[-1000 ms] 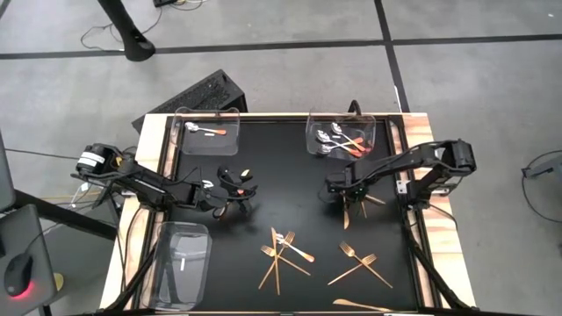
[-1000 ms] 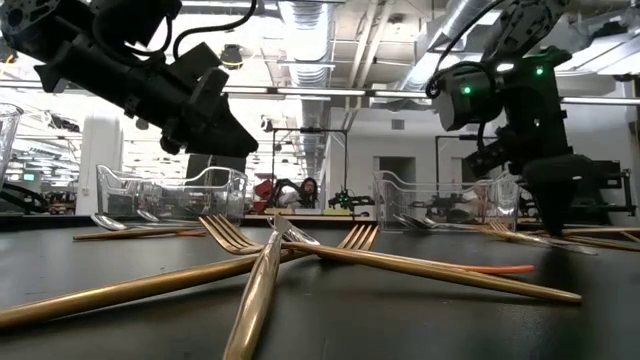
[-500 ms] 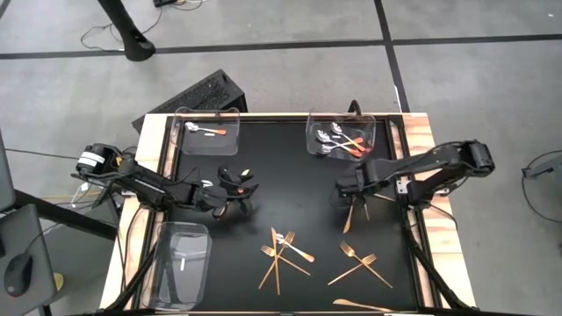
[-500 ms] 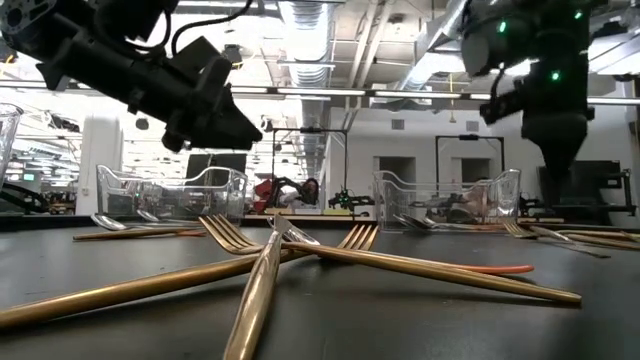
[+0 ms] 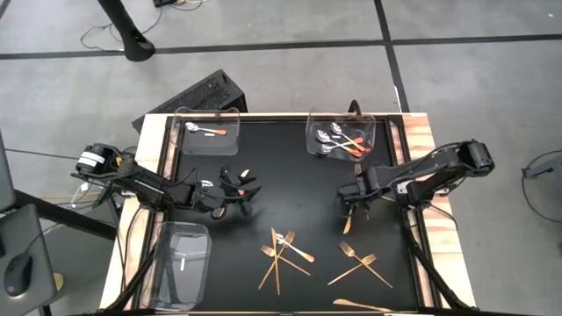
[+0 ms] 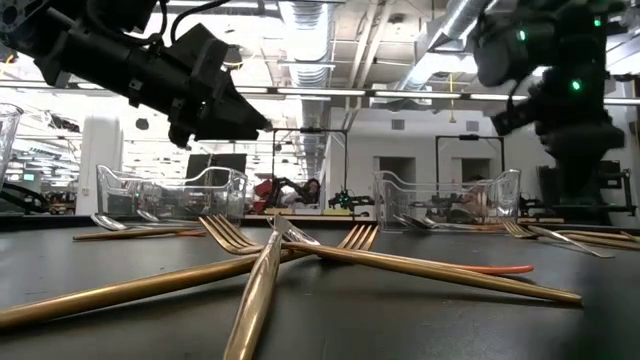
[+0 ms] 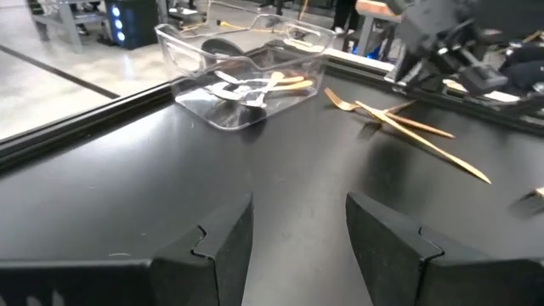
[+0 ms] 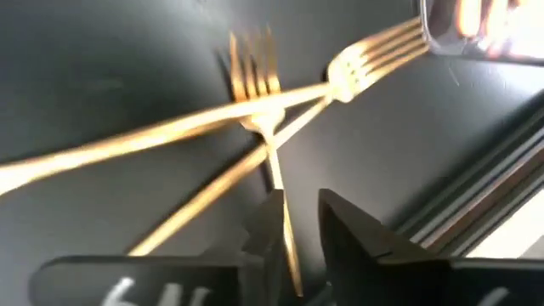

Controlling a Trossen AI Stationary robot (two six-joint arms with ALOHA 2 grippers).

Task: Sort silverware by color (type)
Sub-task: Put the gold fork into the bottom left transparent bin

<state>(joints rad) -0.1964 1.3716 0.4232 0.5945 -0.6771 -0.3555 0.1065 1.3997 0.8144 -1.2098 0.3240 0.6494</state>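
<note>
We are in an industrial robotics lab: exposed ceiling ducts (image 6: 310, 25) and pipes, white walls, concrete floor (image 5: 290, 53) with taped lines and loose cables, equipment racks beyond the black worktable (image 5: 281, 175), a seated person (image 6: 305, 190) behind

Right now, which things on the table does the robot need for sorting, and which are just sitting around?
For the job:
- gold forks
- red-handled spoons
- clear trays
- right gripper, over the forks

Just around:
- black computer case
- cables on the floor
</note>
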